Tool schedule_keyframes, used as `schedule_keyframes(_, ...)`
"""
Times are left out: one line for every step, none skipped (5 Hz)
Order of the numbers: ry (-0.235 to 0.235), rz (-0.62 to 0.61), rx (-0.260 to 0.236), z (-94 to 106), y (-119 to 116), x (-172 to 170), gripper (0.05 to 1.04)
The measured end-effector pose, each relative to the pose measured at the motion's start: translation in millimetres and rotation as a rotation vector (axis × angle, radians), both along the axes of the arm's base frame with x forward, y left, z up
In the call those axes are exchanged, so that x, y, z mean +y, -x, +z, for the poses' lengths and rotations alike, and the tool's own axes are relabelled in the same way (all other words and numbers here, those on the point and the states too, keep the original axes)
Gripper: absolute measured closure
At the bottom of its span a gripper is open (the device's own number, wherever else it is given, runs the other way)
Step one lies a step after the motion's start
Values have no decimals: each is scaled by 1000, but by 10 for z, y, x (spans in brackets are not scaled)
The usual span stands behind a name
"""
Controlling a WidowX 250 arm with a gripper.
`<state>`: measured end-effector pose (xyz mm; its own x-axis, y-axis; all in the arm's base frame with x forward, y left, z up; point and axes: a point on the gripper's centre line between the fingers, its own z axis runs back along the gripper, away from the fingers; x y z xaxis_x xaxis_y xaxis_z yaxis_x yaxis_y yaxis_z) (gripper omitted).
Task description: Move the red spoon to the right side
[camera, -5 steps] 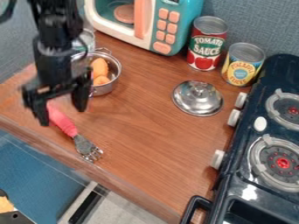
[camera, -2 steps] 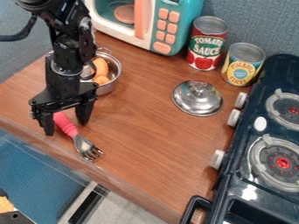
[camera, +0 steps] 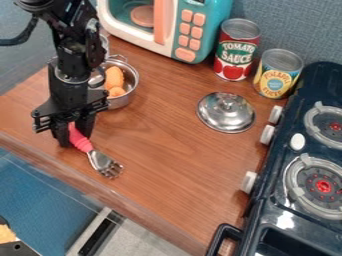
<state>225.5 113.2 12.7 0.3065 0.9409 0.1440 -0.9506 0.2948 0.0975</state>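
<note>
Between gripper (camera: 75,137) fingers, red-handled fork (camera: 82,143).

And here the brown wooden desk (camera: 167,165) is seen, its back taken by the teal-and-white toy microwave (camera: 190,35), with the tomato can (camera: 235,55) and the pineapple can (camera: 276,77) lined up to the right. The shiny lid (camera: 226,114) is set down just in front of them, the metal pot (camera: 125,100) is placed at left, and nearer the front edge the red-handled fork (camera: 97,157) is spotted!
</note>
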Motion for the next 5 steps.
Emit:
schedule_keyframes(17, 4, -7, -1, 1, -2, 705)
schedule_keyframes(17, -7, 11, 19, 38, -10, 705)
schedule_keyframes(1, -51, 0, 188, 21, -87, 706)
schedule_keyframes(-25, -121, -7, 435, -54, -239, 707)
schedule_keyframes(-3, -225, -47, 673, -206, -518, 708)
